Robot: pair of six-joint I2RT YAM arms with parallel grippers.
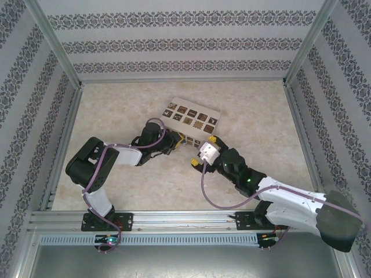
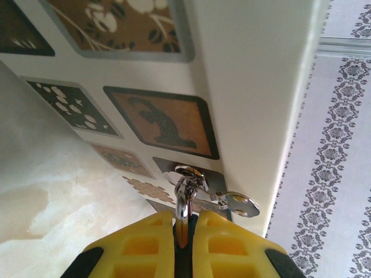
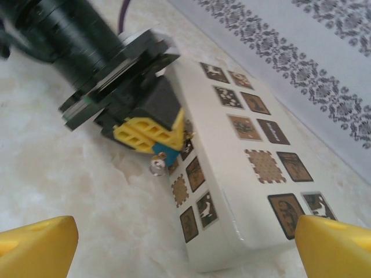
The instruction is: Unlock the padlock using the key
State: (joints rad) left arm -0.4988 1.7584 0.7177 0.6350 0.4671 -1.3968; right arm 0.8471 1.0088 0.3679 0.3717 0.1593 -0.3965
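Left gripper [image 2: 184, 219] clamps padlock [image 3: 168, 154], shackle [image 3: 155, 168] outward

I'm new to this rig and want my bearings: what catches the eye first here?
The left gripper, yellow jaws shut on the tiny teal padlock, sits right by the cream box with dark patterned squares at mid-table. A silvery ring pokes out past those jaws, with a small key hanging beside it. The right gripper faces them, jaws wide open.
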